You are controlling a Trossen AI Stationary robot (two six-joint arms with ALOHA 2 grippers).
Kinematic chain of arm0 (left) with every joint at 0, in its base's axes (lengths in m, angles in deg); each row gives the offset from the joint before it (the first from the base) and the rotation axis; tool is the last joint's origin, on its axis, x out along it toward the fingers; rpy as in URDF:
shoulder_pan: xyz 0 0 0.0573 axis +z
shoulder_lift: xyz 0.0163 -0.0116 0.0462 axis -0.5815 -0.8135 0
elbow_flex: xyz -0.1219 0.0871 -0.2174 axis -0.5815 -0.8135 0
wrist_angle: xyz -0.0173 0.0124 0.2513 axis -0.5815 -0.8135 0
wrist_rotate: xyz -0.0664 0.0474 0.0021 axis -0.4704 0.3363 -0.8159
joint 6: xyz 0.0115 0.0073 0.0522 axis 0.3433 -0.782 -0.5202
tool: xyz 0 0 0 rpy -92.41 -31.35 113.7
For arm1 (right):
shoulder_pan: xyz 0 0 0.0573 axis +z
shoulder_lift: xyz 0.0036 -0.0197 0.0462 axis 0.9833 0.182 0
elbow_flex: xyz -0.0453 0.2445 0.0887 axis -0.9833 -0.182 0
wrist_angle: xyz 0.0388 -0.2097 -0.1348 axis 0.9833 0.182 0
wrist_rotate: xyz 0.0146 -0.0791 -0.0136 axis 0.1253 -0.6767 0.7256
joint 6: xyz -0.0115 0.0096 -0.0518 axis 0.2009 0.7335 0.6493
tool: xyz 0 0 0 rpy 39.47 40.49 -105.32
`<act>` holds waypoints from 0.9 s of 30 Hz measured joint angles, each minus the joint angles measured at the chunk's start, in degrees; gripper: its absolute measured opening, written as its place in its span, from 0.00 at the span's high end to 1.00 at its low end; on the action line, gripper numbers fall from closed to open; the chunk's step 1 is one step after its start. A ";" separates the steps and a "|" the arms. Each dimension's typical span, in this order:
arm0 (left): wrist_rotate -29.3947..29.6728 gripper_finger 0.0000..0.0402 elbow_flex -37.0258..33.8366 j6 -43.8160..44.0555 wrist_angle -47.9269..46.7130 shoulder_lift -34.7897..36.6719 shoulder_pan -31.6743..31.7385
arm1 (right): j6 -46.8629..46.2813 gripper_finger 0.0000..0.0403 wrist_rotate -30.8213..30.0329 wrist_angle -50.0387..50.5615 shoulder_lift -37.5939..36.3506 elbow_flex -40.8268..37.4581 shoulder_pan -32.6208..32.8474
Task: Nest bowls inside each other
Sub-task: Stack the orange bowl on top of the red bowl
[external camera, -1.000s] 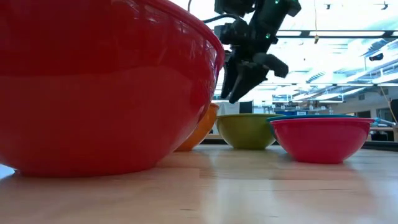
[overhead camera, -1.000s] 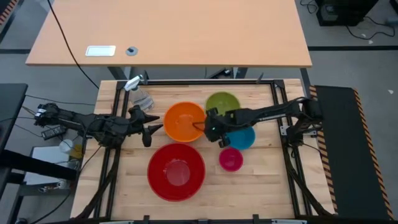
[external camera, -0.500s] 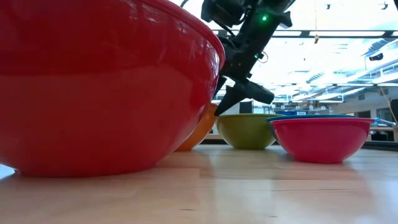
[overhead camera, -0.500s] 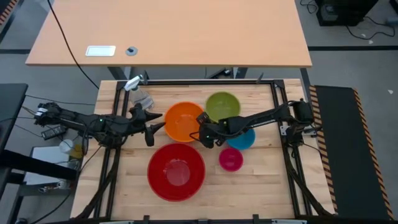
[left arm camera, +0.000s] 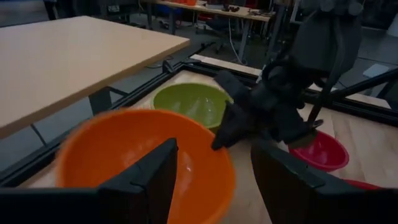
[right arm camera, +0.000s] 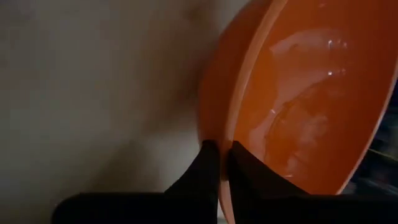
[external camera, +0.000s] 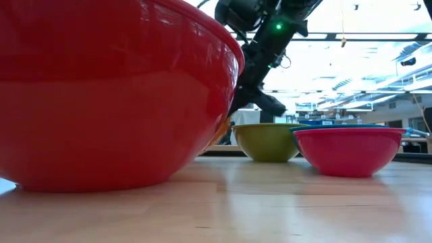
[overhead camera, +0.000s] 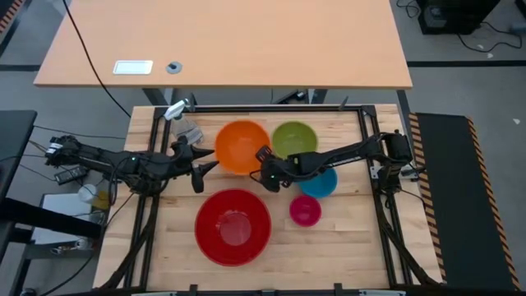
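Observation:
The orange bowl (overhead camera: 241, 145) is at the table's far middle, with my right gripper (overhead camera: 265, 167) shut on its near right rim. The olive green bowl (overhead camera: 294, 137) stands to its right. The blue bowl (overhead camera: 320, 182) is partly under my right arm. The pink bowl (overhead camera: 305, 210) and the red bowl (overhead camera: 233, 227) stand nearer the front. My left gripper (overhead camera: 204, 171) hovers open just left of the orange bowl, touching nothing. My right gripper pinches the orange bowl's rim (right arm camera: 225, 148) on its near right side, one finger (right arm camera: 249, 171) inside the bowl and one finger (right arm camera: 205, 165) outside. The fingers slant down from the table's right. In the low view the bowl's visible part (external camera: 221, 129) hangs off the table.
A clear spray bottle (overhead camera: 182, 123) stands at the far left corner of the table. The black frame rail (overhead camera: 271, 108) runs along the far edge, with a separate light wooden desk (overhead camera: 230, 41) beyond it. Bare wood lies at the near right (overhead camera: 345, 247).
My right gripper has gone left and down to the orange bowl, rolled its wrist and shut on the rim. The bowl has since shifted toward the far edge, and its near side has risen off the table. My left gripper stays beside it.

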 joint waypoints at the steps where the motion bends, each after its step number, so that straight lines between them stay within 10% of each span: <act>1: 0.00 0.48 0.00 -0.92 0.17 0.30 0.00 | 1.30 0.94 -1.82 -1.42 -0.22 0.00 0.19; 11: 0.20 0.48 0.00 -4.67 0.59 9.98 -2.62 | 0.98 0.92 -2.45 -2.00 -7.52 0.00 7.12; 27: 0.02 0.48 0.02 -16.77 17.43 12.98 -5.75 | -14.13 0.91 19.30 -4.09 -9.62 0.02 23.34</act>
